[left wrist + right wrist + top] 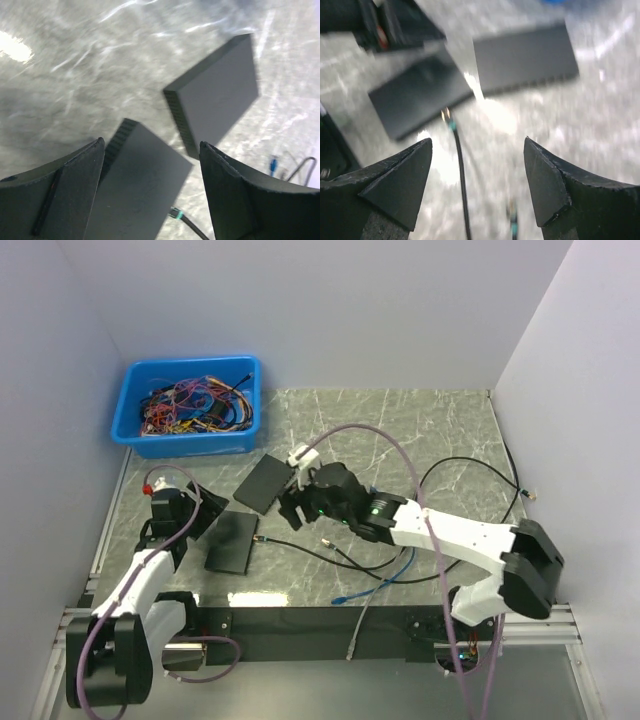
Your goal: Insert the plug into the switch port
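Two flat black switches lie on the marble table (430, 430): the nearer one (232, 542) (145, 175) (420, 95) and the farther one (264, 483) (215, 95) (525, 55). The plug (262, 539) (175, 213) (447, 117), teal-collared on a black cable (461, 175), lies on the table at the nearer switch's right edge; nothing holds it. My left gripper (195, 510) (151, 145) hovers open over the nearer switch's left end. My right gripper (295, 502) (477, 142) is open above the cable, just right of the plug.
A blue bin (190, 405) of tangled wires stands at the back left. A second teal-collared plug (325, 540) (512, 220), a blue cable end (340, 597) and a black cable loop (470, 480) lie to the right. A grey cable (355, 640) hangs over the front edge.
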